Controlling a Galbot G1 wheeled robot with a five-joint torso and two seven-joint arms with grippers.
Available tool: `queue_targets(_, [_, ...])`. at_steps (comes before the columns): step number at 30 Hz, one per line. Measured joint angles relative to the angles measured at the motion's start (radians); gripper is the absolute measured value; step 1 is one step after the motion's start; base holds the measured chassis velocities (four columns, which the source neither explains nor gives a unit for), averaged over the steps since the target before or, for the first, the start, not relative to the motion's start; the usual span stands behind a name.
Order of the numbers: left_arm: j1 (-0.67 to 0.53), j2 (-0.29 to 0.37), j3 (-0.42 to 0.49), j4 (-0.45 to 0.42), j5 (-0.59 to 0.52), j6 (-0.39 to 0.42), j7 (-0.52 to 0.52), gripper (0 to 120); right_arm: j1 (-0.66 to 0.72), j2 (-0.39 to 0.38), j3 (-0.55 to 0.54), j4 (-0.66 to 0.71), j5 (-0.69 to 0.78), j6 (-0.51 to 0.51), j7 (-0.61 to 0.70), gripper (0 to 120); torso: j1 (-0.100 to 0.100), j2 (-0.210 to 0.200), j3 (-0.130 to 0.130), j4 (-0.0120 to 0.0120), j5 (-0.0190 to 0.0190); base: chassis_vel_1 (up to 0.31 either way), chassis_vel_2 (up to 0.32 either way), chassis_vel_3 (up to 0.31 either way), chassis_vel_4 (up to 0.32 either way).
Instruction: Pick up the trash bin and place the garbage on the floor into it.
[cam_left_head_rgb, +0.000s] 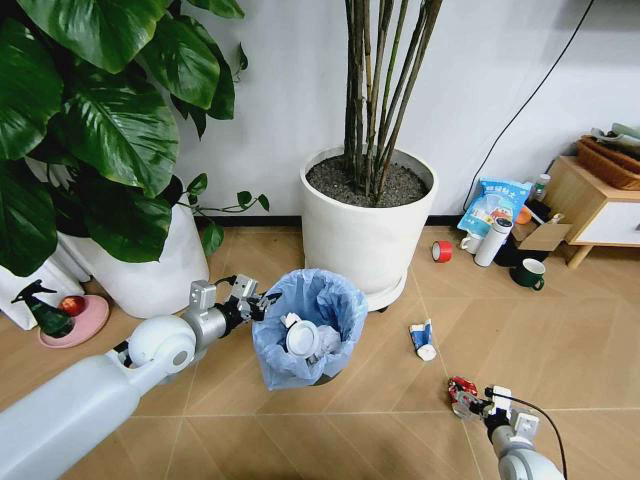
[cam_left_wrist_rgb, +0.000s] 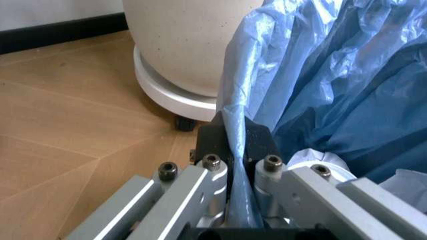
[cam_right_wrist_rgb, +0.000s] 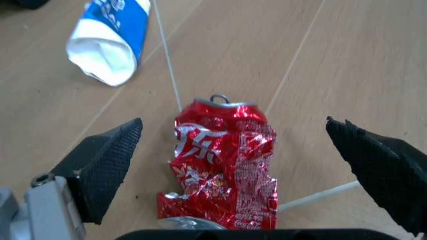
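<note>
The trash bin (cam_left_head_rgb: 312, 322), black with a baggy light-blue liner (cam_left_wrist_rgb: 320, 75), is in the middle of the head view with a white disc (cam_left_head_rgb: 303, 339) and pale paper inside. My left gripper (cam_left_head_rgb: 256, 301) is shut on the bin's rim, pinching the liner edge (cam_left_wrist_rgb: 237, 145) between its fingers. On the floor (cam_left_head_rgb: 560, 350) at the lower right lies a crushed red-white can (cam_left_head_rgb: 461, 392) (cam_right_wrist_rgb: 223, 170). My right gripper (cam_left_head_rgb: 473, 402) (cam_right_wrist_rgb: 232, 122) hangs open just over it, one finger (cam_right_wrist_rgb: 107, 165) on either side. A blue-white paper cup lies beyond the can.
A big white pot (cam_left_head_rgb: 368, 235) (cam_left_wrist_rgb: 187, 50) with a tree stands right behind the bin. A second white pot (cam_left_head_rgb: 150, 275) and a pink dish (cam_left_head_rgb: 72, 322) are at the left. A red tape roll (cam_left_head_rgb: 441, 251), white bottle (cam_left_head_rgb: 493, 242), green mug (cam_left_head_rgb: 528, 273) and wooden cabinet (cam_left_head_rgb: 590, 205) sit at the right.
</note>
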Motion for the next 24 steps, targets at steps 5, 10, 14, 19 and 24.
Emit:
queue_targets(5, [0.002, 0.002, 0.0, 0.0, -0.001, 0.0, -0.001, 0, 0.021, 0.0, -0.015, -0.032, 0.009, -0.014, 0.009, 100, 0.0, 0.0, 0.0, 0.0, 0.0, 0.0, 0.0, 0.0, 0.0])
queue_targets(10, [0.005, 0.003, -0.004, -0.002, -0.002, 0.001, -0.003, 0, 0.039, 0.002, -0.024, -0.062, 0.011, -0.017, 0.009, 100, 0.0, 0.0, 0.0, 0.0, 0.0, 0.0, 0.0, 0.0, 0.0])
queue_targets(14, [0.006, 0.003, -0.005, -0.003, -0.003, 0.001, -0.004, 0, 0.044, 0.004, -0.029, -0.068, 0.014, -0.022, 0.01, 91, 0.0, 0.0, 0.0, 0.0001, -0.0001, 0.0, 0.0, 0.0, 0.0])
queue_targets(19, [0.008, 0.002, -0.01, -0.004, -0.004, 0.002, -0.006, 0, 0.05, 0.003, -0.034, -0.087, 0.014, -0.032, 0.012, 71, 0.0, 0.0, 0.0, 0.0, -0.0001, 0.0, 0.0, 0.0, 0.0])
queue_targets(24, [0.014, 0.002, -0.016, -0.004, -0.004, 0.002, -0.006, 0, 0.055, 0.003, -0.039, -0.098, 0.019, -0.036, 0.012, 51, 0.0, 0.0, 0.0, 0.0001, -0.0004, 0.0, 0.0, 0.0, 0.0])
